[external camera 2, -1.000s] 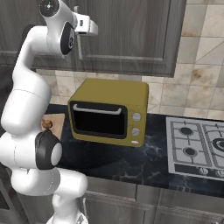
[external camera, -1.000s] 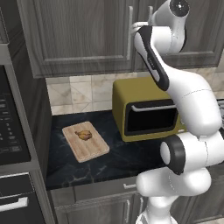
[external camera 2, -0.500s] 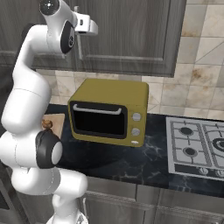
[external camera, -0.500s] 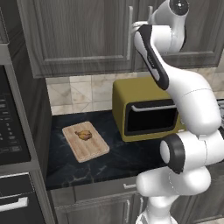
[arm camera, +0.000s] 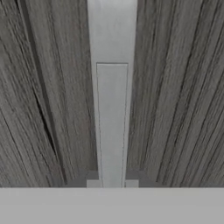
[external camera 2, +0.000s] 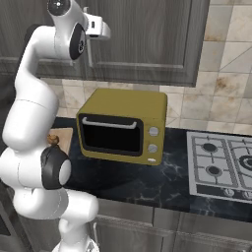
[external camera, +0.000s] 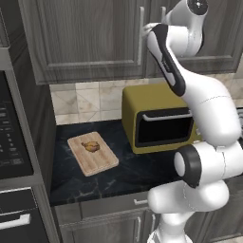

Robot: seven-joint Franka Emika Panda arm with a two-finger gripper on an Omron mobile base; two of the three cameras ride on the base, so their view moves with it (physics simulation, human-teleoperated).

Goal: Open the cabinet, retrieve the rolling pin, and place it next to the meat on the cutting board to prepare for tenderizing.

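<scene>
Evidently the gripper (arm camera: pixel 112 183) is clamping its fingers on the cabinet (external camera: pixel 85 38) door's handle (arm camera: pixel 112 109), readying to pull it open.

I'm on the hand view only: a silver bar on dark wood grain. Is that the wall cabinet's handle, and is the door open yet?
Observer: Yes. In the left base view the gripper is closed on the long vertical silver bar handle of the dark grey wood-grain wall cabinet, and its doors look shut.
Operator: Where's the board?
Observer: The light wooden cutting board lies on the dark counter, below and left of that door, with the small golden-brown meat on it.
Operator: Anything under the arm?
Observer: A mustard-yellow toaster oven stands on the counter, right of the board.
</scene>
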